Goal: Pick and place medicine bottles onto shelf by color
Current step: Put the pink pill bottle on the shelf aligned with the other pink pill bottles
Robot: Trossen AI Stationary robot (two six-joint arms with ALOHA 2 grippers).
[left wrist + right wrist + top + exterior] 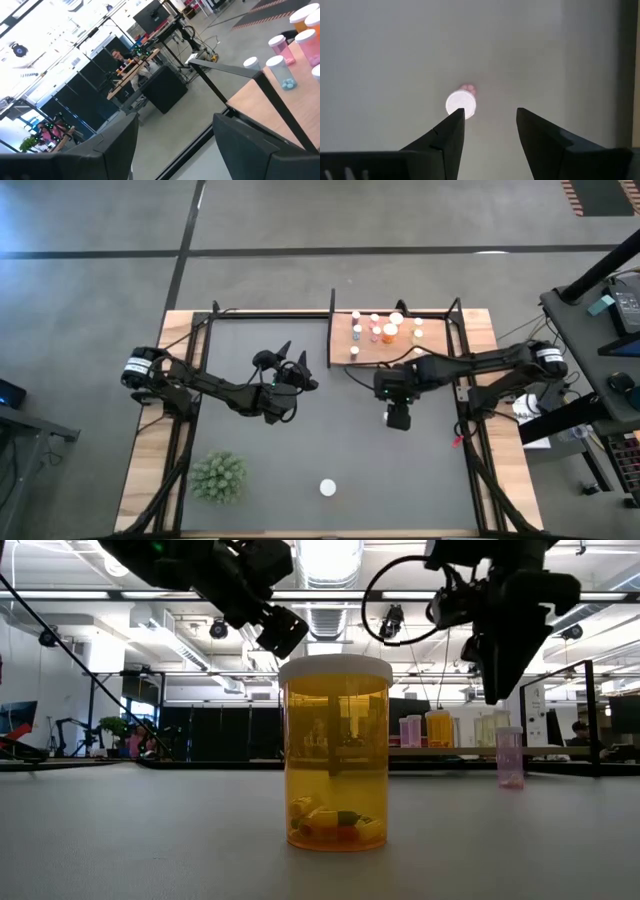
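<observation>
An orange medicine bottle (335,755) with a white cap (328,487) stands alone on the dark mat near the front edge. A pink bottle (510,756) stands on the mat right below my right gripper (498,690). That gripper points steeply down, open, its fingertips (455,117) above the bottle's white cap (461,104) and clear of it. The shelf (345,350) at the far edge carries several capped bottles (390,330). My left gripper (295,356) hovers level over the mat's middle, open and empty, facing the shelf (260,107).
A spiky green plant (218,477) sits at the mat's near left corner. Black frame posts (458,310) stand at the shelf's corners and along the mat's sides. Bare mat (330,430) lies between the two arms and the lone orange bottle.
</observation>
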